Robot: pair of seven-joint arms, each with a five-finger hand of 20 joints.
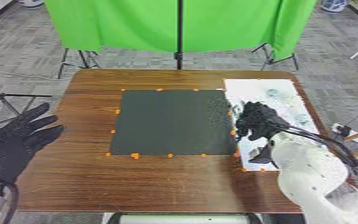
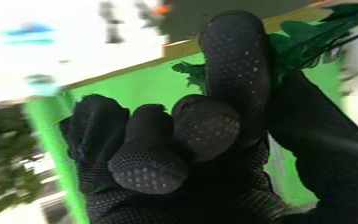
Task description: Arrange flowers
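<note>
Pinching a dark green leafy piece [image 2: 304, 47] between its thumb and a long, straight finger, your right hand [image 1: 260, 120] is over the white sheet [image 1: 282, 95], just right of the dark mat [image 1: 171, 122]. Its other fingers fold in toward the palm. You have that hand low and turned in toward the mat's right edge, with your white forearm [image 1: 300, 160] coming up from the near right corner of the table [image 1: 171, 187] and cables [image 1: 326, 142] running along its outer side. Your left hand [image 1: 20, 142] is open, its fingers parted, well left of the mat by the table's left edge. Between that hand and the mat you have a wide strip of wood, and an even deeper one on the mat's near side. Past the mat's far edge the wood is shallower, ending before the green cloth [image 1: 113, 22] and its dark pole [image 1: 180, 30]. Your tighter side is right of the mat: the sheet takes up most of the width there, and the table's right edge runs close beside it. Orange markers [image 1: 135, 156] line the mat's border. How firm the pinch is, you cannot tell.
</note>
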